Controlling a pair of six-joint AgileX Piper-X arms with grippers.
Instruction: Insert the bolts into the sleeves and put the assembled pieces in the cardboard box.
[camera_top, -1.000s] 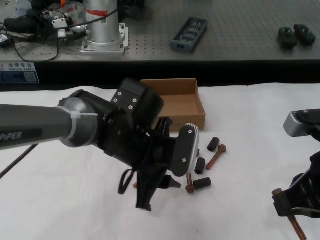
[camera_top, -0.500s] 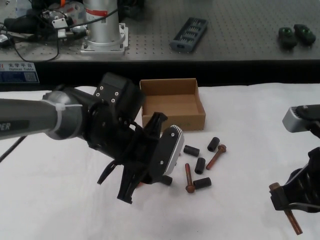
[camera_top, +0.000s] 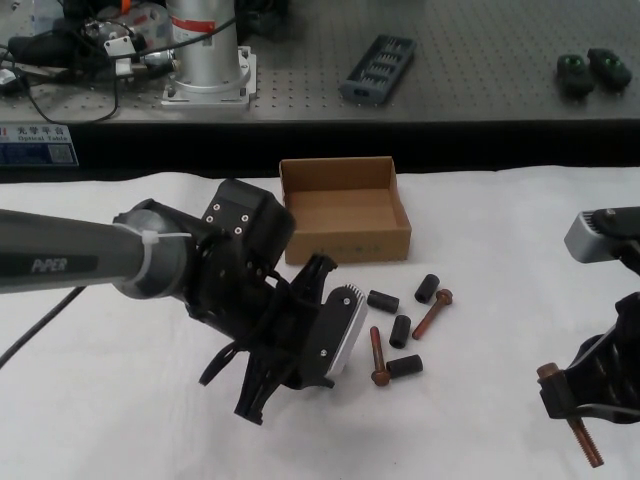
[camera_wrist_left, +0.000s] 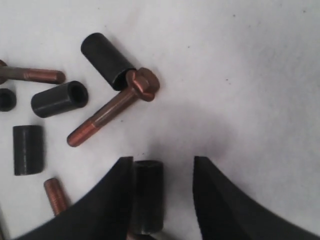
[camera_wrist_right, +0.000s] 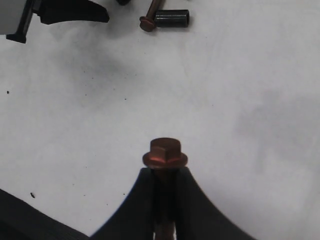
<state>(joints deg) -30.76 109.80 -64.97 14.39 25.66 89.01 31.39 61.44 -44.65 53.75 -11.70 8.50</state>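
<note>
In the high view the left end effector (camera_top: 275, 392) hangs low over the cloth-covered counter (camera_top: 130, 440), just beside the scattered parts and in front of the cardboard box (camera_top: 345, 212), where no assembled piece lies yet. The right end effector (camera_top: 568, 402) sits well apart at the near right, clamped on a bolt (camera_top: 588, 448). Here I count one box, four sleeves (camera_top: 383, 300) and two loose bolts (camera_top: 433, 316) on the counter, plus the held one. In the left wrist view the left end effector (camera_wrist_left: 162, 161) has its fingers apart, and one sleeve (camera_wrist_left: 147, 195) lies between them, touching one finger with a gap to the other. Beyond it are four more sleeves, one cut by the frame edge, one whole loose bolt and parts of two others, one of them close by the same finger. In the right wrist view the right end effector (camera_wrist_right: 165, 176) grips its bolt by the shank, head uppermost, with a sleeve and a bolt head farther off. The likely trouble is the off-centre sleeve. Closing could roll or skew it, or nip the neighbouring shank along with it. A crooked sleeve would then jam against the bolt tip, and the smooth shank might slip in its narrow grip when pushed.
</note>
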